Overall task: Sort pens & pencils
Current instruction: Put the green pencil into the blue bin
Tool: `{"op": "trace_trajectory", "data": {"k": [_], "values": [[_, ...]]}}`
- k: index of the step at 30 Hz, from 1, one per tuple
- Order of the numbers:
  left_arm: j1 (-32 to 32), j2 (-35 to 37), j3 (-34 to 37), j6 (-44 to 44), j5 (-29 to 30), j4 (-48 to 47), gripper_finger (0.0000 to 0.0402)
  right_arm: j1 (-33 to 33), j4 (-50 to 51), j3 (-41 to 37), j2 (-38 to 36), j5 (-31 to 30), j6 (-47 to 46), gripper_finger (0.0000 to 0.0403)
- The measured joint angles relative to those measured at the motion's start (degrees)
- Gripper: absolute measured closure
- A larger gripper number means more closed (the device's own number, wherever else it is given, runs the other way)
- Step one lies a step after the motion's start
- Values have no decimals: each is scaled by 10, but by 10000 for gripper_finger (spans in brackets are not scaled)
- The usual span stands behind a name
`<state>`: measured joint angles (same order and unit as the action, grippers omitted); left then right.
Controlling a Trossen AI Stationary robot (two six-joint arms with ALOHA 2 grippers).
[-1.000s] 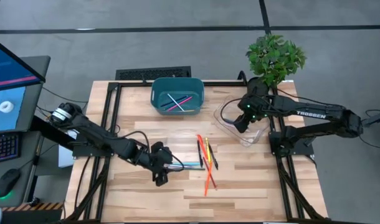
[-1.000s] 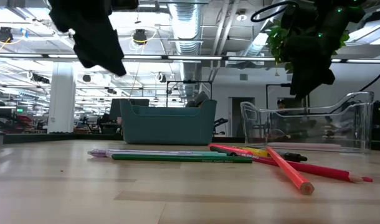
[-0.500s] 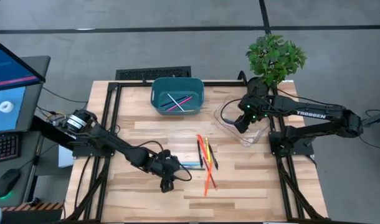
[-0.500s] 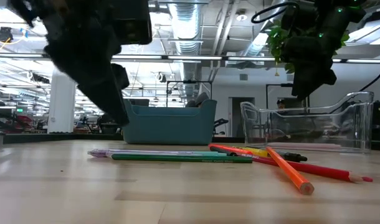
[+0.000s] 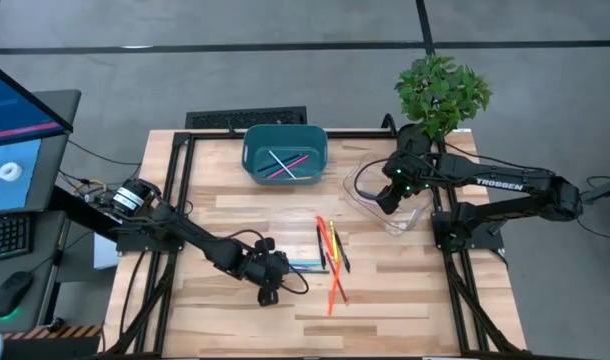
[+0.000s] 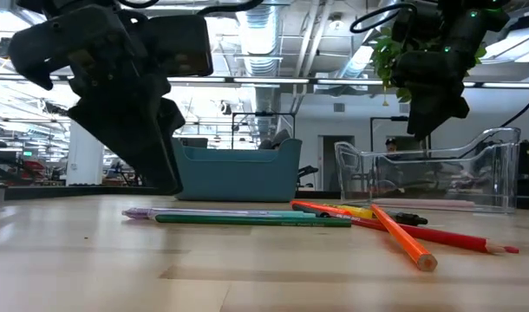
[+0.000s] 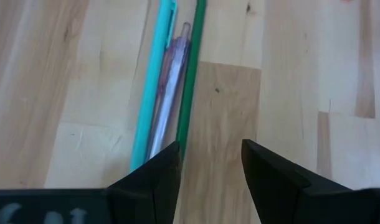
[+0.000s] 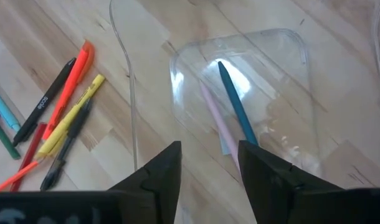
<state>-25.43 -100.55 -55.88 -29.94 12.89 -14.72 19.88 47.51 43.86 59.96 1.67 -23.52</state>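
While the right gripper [image 5: 385, 203] is waiting with parted fingers over the clear tray [image 5: 360, 196], the left gripper [image 5: 268, 290], open and empty, is coming down low beside the teal, purple and green sticks [image 7: 168, 87] lying just ahead, readying a grab.

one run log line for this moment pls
left hand: open, low over green pencil | right hand: open, empty, above clear tray | tray: teal pen, pink pencil

Wooden table [image 5: 225, 220] — bearing a teal bin [image 5: 285, 155], a clear tray [image 5: 380, 205], and loose pens and pencils [image 5: 330, 255] lying mid-table.
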Motion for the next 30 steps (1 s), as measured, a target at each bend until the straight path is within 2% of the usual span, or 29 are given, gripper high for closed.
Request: {"op": "trace_trajectory", "data": {"k": [7, 13, 17, 30], "values": [[0, -7, 0, 11, 10, 6, 244, 0, 0, 0, 0, 0, 0, 225], [2, -19, -2, 17, -8, 12, 244, 0, 0, 0, 0, 0, 0, 227], [3, -20, -2, 12, 11, 7, 244, 0, -1, 0, 0, -1, 0, 226], [8, -53, -3, 2, -12, 21, 245, 0, 0, 0, 0, -2, 1, 230]]}}
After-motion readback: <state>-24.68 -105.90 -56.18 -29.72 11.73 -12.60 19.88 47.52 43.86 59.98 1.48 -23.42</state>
